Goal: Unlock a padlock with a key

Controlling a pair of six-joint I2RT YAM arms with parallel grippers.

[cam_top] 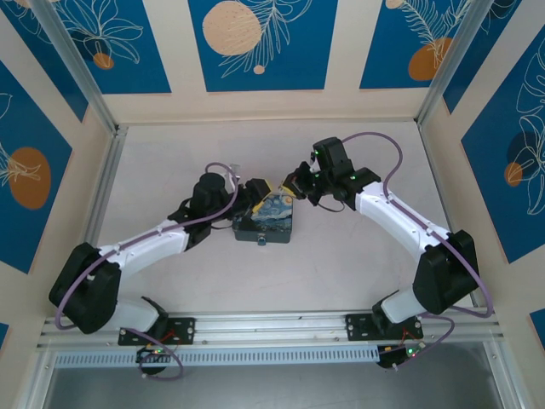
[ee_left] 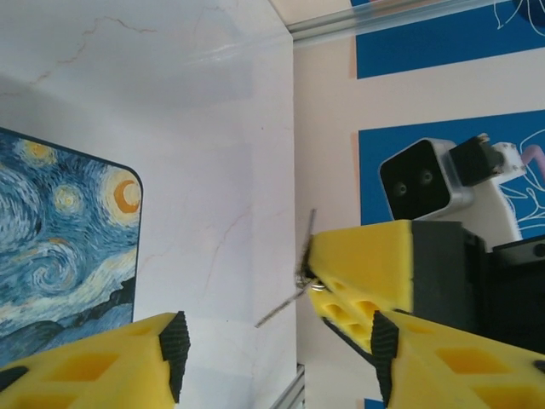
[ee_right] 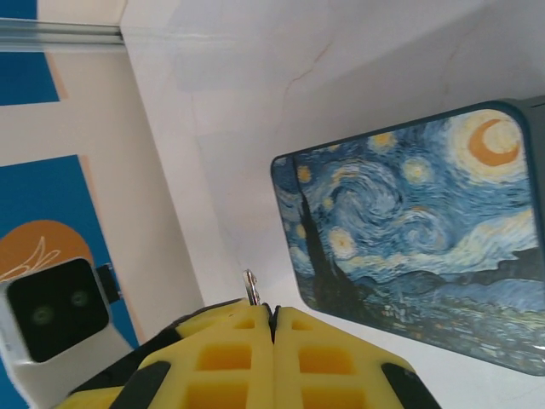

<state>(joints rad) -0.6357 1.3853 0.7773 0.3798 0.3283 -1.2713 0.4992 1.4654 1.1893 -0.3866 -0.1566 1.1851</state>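
Right gripper point(ee_right: 272, 317): yellow fingers pressed flat together right at the lens, and they're clamped on the key!
Key point(ee_right: 251, 286): a thin silvery sliver peeking out past those fingertips, held up off the table just beyond the box's far edge. From the left wrist the key point(ee_left: 304, 266) juts from the yellow tip, with thin metal bits angling up and down-left.
Left gripper point(ee_left: 279, 345): fingers half open with nothing gripped between them yet, facing the key head-on from the box's far left corner.
Box point(cam_top: 266, 220): swirling night-sky lid, lying flat on the table, with both grippers meeting just past its far side.
Padlock point(cam_top: 261, 239): a small bluish speck at the middle of the box's near side in the top view, well apart from the key and too small to read further.
Table point(cam_top: 170, 153): pale marbled surface all round the box.
Wall panels point(cam_top: 255, 43): blue with orange discs, beyond the box at the back.
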